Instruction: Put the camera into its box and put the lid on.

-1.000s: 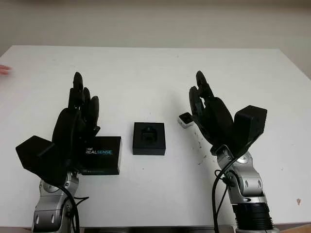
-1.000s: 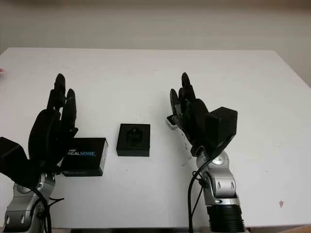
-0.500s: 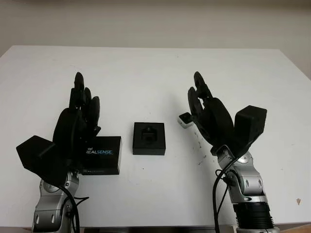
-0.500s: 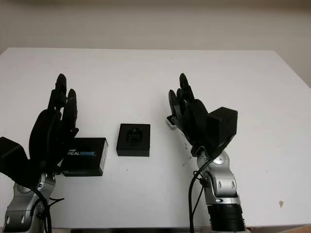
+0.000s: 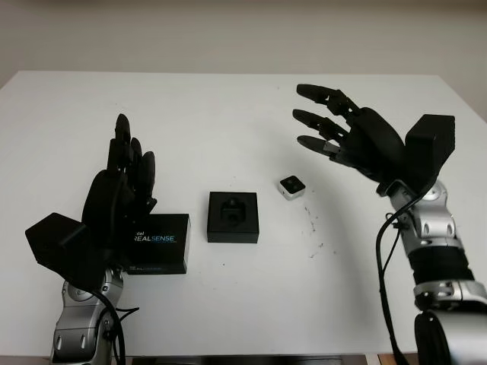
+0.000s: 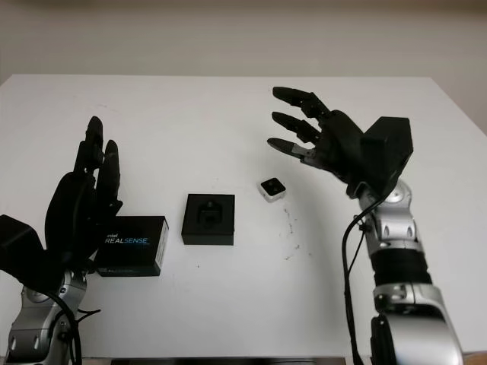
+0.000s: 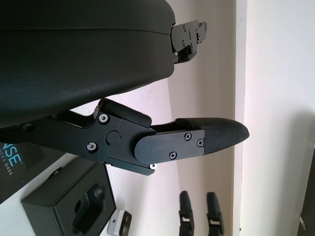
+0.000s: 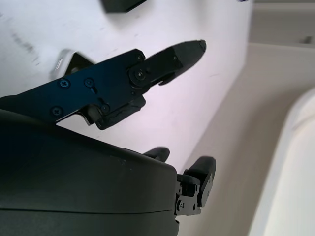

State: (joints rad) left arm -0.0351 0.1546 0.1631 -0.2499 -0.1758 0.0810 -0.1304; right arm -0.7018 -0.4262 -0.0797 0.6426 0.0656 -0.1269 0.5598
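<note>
The small silver camera (image 5: 291, 186) with a black face lies on the white table (image 5: 228, 114), just right of the open black box (image 5: 233, 217) with its foam insert. The black lid (image 5: 158, 242), printed REALSENSE, lies flat to the left of the box. My right hand (image 5: 298, 115) is open in the air, above and behind the camera, its fingers pointing left and holding nothing. My left hand (image 5: 134, 144) is open and upright over the lid's left end, hiding part of it. The left wrist view shows the box (image 7: 74, 206) and the camera (image 7: 119, 223) beyond my left hand.
Faint dark specks mark the table (image 5: 313, 224) right of the box. The table's far edge meets a pale wall (image 5: 243, 30). The front edge runs close under both arms.
My right hand has lifted and swung up to the right, turning its fingers leftward and uncovering the camera it stood beside. The left hand, box, lid and camera have not moved.
</note>
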